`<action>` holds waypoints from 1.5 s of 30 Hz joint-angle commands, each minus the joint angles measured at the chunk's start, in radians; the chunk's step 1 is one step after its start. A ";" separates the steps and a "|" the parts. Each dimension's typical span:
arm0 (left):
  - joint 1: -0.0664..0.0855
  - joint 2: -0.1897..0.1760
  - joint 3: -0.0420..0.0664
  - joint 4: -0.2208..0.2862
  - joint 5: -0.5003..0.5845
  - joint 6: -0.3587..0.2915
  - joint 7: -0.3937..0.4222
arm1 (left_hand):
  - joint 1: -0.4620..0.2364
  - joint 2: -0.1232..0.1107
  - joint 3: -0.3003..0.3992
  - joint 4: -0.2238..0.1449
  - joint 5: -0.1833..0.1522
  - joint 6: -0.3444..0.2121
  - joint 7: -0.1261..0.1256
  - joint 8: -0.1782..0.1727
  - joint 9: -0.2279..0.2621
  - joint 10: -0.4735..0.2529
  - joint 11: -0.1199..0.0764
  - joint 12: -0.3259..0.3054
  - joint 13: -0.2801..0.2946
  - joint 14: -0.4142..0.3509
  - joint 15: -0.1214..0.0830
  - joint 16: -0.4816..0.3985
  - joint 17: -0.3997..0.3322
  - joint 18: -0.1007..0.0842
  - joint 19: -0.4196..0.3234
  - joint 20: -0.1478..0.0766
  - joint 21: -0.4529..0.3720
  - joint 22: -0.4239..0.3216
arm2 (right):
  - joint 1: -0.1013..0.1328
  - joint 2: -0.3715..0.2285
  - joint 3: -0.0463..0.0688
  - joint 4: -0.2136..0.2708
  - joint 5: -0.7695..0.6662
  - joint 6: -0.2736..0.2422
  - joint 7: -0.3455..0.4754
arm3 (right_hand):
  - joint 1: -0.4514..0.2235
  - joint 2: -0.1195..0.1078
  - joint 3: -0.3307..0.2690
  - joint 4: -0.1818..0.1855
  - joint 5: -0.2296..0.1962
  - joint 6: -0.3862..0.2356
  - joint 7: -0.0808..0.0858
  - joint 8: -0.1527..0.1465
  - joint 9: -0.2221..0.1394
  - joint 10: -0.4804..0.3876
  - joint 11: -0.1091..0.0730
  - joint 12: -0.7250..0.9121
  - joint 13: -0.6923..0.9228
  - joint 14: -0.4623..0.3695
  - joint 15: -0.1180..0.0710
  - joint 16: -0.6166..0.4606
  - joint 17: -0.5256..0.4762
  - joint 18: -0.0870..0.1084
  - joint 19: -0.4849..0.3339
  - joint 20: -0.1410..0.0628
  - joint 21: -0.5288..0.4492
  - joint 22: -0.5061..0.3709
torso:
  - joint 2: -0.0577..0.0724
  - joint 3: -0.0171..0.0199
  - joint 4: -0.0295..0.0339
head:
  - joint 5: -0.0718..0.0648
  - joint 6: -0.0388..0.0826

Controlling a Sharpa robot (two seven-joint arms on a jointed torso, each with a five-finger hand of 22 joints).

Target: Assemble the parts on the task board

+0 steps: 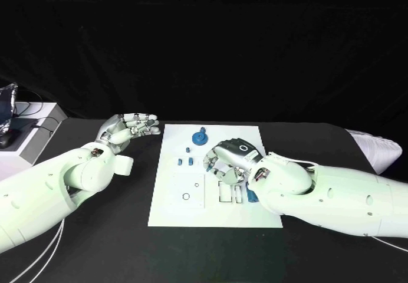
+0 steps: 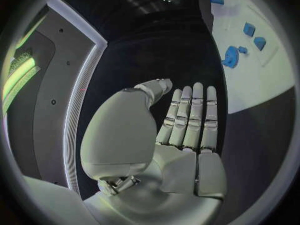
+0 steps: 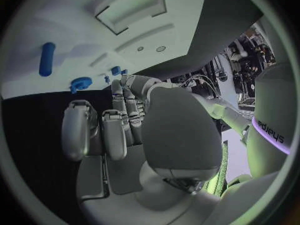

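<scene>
The white task board (image 1: 174, 206) lies in the middle of the black table. A round blue part (image 1: 200, 138) sits near its far edge, and a few small blue parts (image 1: 186, 160) stand left of centre. My right hand (image 1: 229, 157) hovers over the board's middle, fingers partly bent, with a small blue part in it. A blue peg (image 1: 252, 195) lies beside its wrist; the right wrist view shows another peg flat on the board (image 3: 37, 25). My left hand (image 1: 129, 127) is off the board's left edge, and its fingers (image 2: 190, 115) are straight and empty.
A white box with cables (image 1: 24, 138) stands at the table's far left. A pale bag (image 1: 378, 148) lies at the far right. Rectangular slots (image 1: 229, 191) are cut into the board near my right wrist. Black table surrounds the board.
</scene>
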 commanded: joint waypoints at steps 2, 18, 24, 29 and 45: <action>-0.001 0.006 0.001 0.004 0.017 -0.027 0.037 | 0.000 -0.007 -0.006 0.002 -0.001 -0.002 0.001 0.004 -0.002 -0.001 0.006 -0.005 0.001 0.001 0.007 -0.005 0.002 0.011 0.007 0.001 -0.007 -0.001 | -0.019 0.028 -0.002 -0.012 -0.053 0.044 -0.013 | -0.005 0.008 0.004 -0.004 0.003 0.006 0.002 0.006 0.001 0.039 -0.033 0.006 0.000 0.048 -0.006 -0.002 -0.002 -0.004 0.022 -0.006 -0.003 0.111 | -0.007 -0.0036 -0.0040 | 0.010 -0.004; -0.007 0.009 0.000 0.029 0.029 -0.052 0.051 | 0.002 -0.007 -0.006 0.002 -0.001 -0.002 0.001 0.005 -0.002 0.000 0.006 -0.005 0.001 -0.002 0.007 -0.008 0.002 0.011 0.009 0.001 -0.009 -0.003 | -0.058 0.121 -0.009 -0.086 -0.075 0.093 -0.038 | -0.007 0.009 0.005 -0.005 0.003 0.006 0.002 0.006 0.001 0.039 -0.033 0.005 -0.001 0.048 -0.006 -0.004 -0.007 -0.002 0.020 -0.006 -0.011 0.108 | -0.005 -0.0058 -0.0033 | 0.027 -0.017; -0.007 0.006 0.000 0.033 0.029 -0.053 0.051 | 0.002 -0.007 -0.006 0.002 -0.001 -0.002 0.001 0.005 -0.002 0.000 0.006 -0.005 0.001 -0.002 0.007 -0.008 0.002 0.011 0.009 0.001 -0.009 -0.003 | -0.065 0.134 -0.010 -0.094 -0.090 0.093 -0.046 | -0.007 0.009 0.005 -0.005 0.003 0.006 0.002 0.006 0.001 0.039 -0.033 0.005 -0.001 0.048 -0.006 -0.004 -0.007 -0.002 0.020 -0.006 -0.011 0.108 | -0.005 -0.0060 -0.0030 | 0.032 -0.024; -0.007 0.002 0.000 0.035 0.029 -0.053 0.049 | 0.002 -0.007 -0.006 0.002 -0.001 -0.002 0.001 0.005 -0.002 0.000 0.006 -0.005 0.001 -0.002 0.007 -0.008 0.002 0.011 0.009 0.001 -0.009 -0.003 | -0.067 0.138 -0.010 -0.094 -0.096 0.089 -0.048 | -0.007 0.009 0.006 -0.005 0.003 0.005 0.003 0.006 0.001 0.038 -0.033 0.005 -0.001 0.048 -0.006 -0.003 -0.006 -0.002 0.020 -0.006 -0.010 0.108 | -0.006 -0.0057 -0.0042 | 0.034 -0.030; -0.007 -0.003 0.000 0.037 0.030 -0.052 0.041 | 0.003 -0.006 -0.007 0.002 -0.001 -0.002 0.001 0.006 -0.003 0.000 0.006 -0.006 0.001 -0.003 0.008 -0.012 0.004 0.012 0.012 0.001 -0.013 -0.006 | -0.068 0.146 -0.011 -0.092 -0.103 0.128 -0.049 | -0.008 0.008 0.008 -0.008 0.004 0.005 0.003 0.005 0.001 0.039 -0.033 0.005 -0.002 0.048 -0.005 -0.003 -0.005 -0.002 0.020 -0.006 -0.009 0.109 | -0.007 -0.0060 -0.0053 | 0.041 -0.037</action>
